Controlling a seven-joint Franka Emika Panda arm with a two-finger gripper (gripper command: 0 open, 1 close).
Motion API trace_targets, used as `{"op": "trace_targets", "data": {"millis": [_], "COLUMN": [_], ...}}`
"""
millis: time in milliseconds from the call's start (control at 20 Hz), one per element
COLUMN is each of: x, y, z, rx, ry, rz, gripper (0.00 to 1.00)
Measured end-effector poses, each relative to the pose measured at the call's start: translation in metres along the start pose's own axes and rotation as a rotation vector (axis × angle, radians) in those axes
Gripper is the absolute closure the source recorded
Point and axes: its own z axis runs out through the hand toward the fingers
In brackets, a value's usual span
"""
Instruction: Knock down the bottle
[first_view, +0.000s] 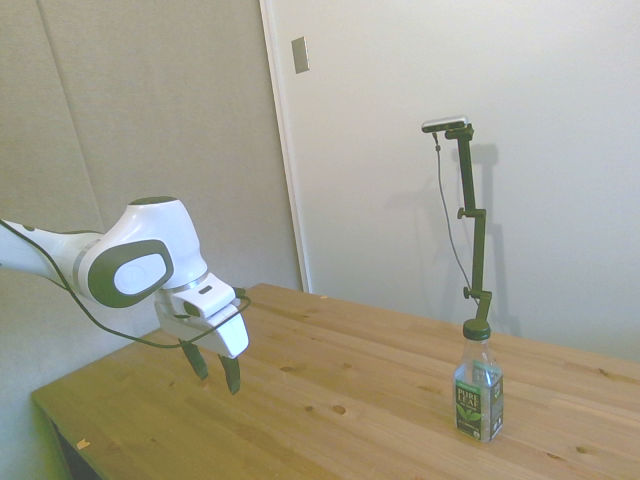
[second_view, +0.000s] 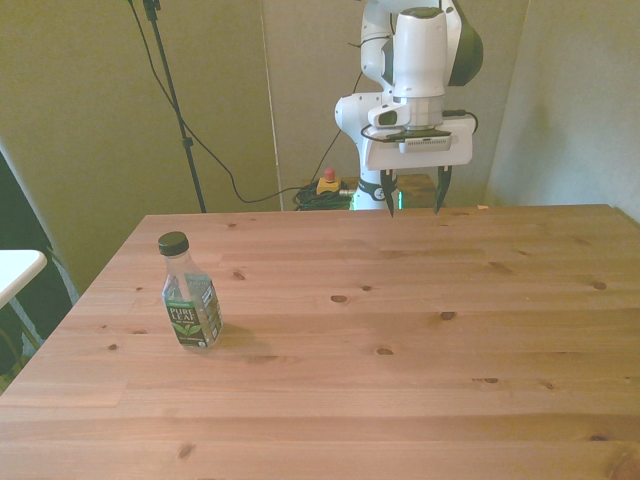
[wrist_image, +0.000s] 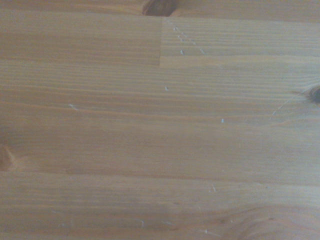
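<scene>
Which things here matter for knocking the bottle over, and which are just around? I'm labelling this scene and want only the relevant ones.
For the job:
- bottle, upright on the table, green cap on
- gripper, open, far from the bottle

Just around:
- red and yellow object on the floor behind the table
- cables beside it

White arm is seen entering from the picture's left. The gripper (first_view: 217, 375) is held just above the wooden table (first_view: 340, 400), fingers pointed down and spread apart, nothing between them. The bottle (first_view: 478, 382) is stood upright near the table's right end, dark green cap on, well apart from the gripper.
</scene>
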Motion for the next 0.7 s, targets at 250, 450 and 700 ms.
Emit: {"op": "trace_targets", "data": {"millis": [250,450,700], "x": [0.023,0.09,0.173], "y": [0.005,0.032,0.068], "z": [-0.008,-0.022,-0.041], "rx": [-0.002,-0.021,-0.033], "ry": [0.024,0.06,0.11], "rz": [0.051,0.142,0.207], "gripper": [0.0,0.0,0.0]}}
